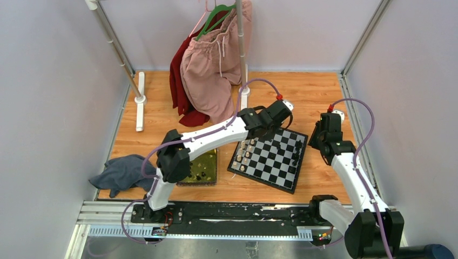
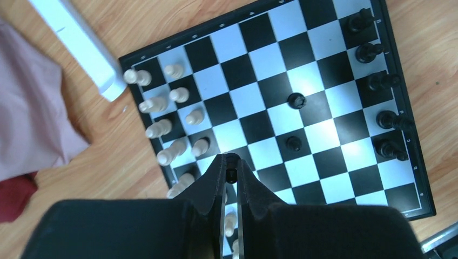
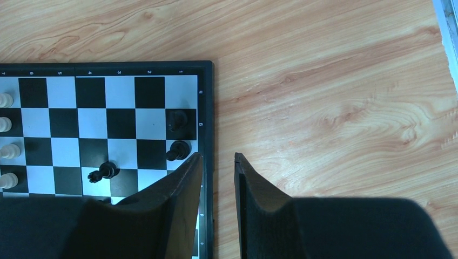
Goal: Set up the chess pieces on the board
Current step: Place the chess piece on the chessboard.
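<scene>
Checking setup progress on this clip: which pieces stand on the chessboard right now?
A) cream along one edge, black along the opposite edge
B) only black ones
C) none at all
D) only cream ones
A: in the left wrist view, cream pieces crowd one edge of the board, and black pieces line the opposite edge, with two more black ones standing further in.

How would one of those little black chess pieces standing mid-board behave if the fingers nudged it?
Probably it would tip rather than slide: the black chess piece looks tall over a narrow base. It is likely very light, being far smaller than the left fingers. Once down, its rounded body might roll across the board.
</scene>
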`<state>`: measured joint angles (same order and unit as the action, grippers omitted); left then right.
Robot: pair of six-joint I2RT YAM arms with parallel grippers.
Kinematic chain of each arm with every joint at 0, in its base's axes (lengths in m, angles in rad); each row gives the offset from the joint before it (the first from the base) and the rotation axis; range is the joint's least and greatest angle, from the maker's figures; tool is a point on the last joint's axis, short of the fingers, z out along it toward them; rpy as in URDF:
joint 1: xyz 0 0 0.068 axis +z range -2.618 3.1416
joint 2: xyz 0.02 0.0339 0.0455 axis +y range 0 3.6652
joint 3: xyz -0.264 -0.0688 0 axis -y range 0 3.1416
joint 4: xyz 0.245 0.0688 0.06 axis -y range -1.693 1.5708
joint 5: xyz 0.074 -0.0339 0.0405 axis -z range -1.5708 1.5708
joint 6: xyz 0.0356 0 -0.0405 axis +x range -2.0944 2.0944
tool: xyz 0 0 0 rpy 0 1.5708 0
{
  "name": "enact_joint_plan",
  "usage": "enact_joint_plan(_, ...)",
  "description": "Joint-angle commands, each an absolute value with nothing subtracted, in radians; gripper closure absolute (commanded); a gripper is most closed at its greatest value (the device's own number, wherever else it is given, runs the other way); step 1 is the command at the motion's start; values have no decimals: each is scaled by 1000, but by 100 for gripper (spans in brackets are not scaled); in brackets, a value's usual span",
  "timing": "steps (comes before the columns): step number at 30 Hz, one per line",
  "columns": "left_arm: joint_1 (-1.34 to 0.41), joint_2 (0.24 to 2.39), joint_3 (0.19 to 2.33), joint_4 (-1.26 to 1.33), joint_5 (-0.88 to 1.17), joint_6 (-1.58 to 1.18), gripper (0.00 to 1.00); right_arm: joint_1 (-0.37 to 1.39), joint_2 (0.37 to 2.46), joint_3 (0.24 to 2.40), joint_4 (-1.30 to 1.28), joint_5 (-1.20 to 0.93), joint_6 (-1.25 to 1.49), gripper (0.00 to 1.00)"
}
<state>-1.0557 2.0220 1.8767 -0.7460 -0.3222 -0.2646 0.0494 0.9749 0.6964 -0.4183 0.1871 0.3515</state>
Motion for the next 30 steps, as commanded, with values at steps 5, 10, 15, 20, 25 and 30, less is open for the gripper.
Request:
enact_joint_plan(5, -1075, 2186, 2027, -769, -246, -176, 100, 17, 994, 693, -395, 217, 351, 67)
enact_joint_plan(10, -1075, 2252, 2066, -767, -201, -162, 100, 10, 1002, 686, -381, 210, 351, 67)
enact_joint_plan(15, -1077, 2300, 2093, -764, -179, -155, 100, 9, 1010, 667, -362, 205, 357, 67)
enact_joint_plan(20, -1076, 2318, 2083, -736, -179, -157, 100, 9, 1017, 654, -351, 203, 357, 67)
enact_joint_plan(25, -1074, 2317, 2052, -699, -196, -181, 100, 9, 1022, 650, -347, 203, 355, 67)
enact_joint_plan(30, -1065, 2306, 1999, -658, -194, -206, 98, 10, 1028, 649, -344, 201, 350, 67)
